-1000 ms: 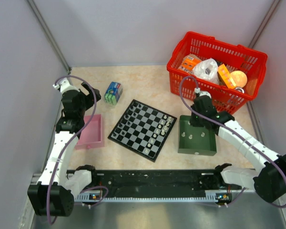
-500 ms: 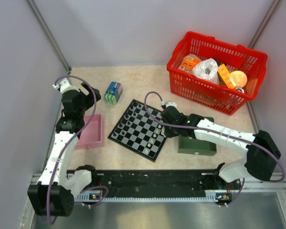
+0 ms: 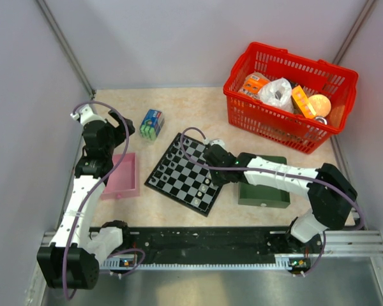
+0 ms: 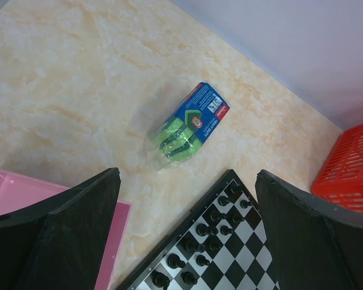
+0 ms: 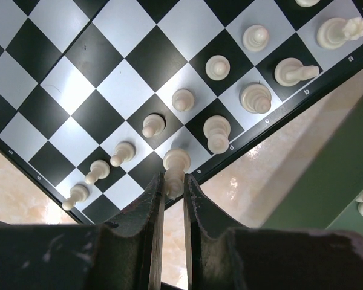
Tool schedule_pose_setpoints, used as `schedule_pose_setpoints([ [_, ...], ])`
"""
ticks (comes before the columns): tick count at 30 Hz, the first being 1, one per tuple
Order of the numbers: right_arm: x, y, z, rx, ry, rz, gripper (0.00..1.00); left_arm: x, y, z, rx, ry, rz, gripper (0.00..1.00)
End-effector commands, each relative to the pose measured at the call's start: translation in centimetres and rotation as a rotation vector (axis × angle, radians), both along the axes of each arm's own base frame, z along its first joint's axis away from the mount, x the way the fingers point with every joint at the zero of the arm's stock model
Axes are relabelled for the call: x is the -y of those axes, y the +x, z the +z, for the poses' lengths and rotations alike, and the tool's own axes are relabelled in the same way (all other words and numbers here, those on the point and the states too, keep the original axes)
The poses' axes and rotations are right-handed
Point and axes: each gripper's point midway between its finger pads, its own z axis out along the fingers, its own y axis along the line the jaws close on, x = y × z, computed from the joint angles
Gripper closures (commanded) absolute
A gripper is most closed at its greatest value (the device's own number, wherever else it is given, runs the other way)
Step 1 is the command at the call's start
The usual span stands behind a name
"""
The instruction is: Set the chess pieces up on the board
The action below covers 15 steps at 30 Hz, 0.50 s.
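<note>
From above, the board (image 3: 190,173) lies mid-table between a pink tray (image 3: 122,176) and a green tray (image 3: 265,195). The right gripper (image 3: 210,180) reaches over the board's right edge, but whether it holds anything cannot be told from up here. The left gripper (image 3: 118,125) hangs high near the pink tray, well apart from the play. The left wrist view shows its fingers spread wide on nothing. Below it are the dark pieces (image 4: 199,248) ranked along their side of the board and a sponge pack (image 4: 187,124) on the table, detail too small to read from above. Only the right wrist view settles the grip: its fingers are pinched on a pale piece (image 5: 175,164), upright over the board's edge row beside the other pale pieces (image 5: 218,130). My judgement is that the risk lies in the release. The neighbours stand close, so opening fingers could clip one. If the piece is let go off-centre or tilted, it could topple off the edge toward the green tray.
</note>
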Motion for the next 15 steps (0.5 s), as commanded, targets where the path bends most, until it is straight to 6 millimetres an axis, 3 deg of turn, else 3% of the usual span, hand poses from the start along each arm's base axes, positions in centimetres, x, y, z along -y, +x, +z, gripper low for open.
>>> schedule_pose_setpoints([
  [1,-2.00,1.03,1.18,0.039,0.042,0.015,0.98,-0.47,0.30,1.30,0.053,0.015,0.016,0.01],
  [15,-1.41,0.92,0.50,0.034,-0.003,0.018,0.98,-0.50,0.32,1.14,0.050,0.013,0.017,0.01],
])
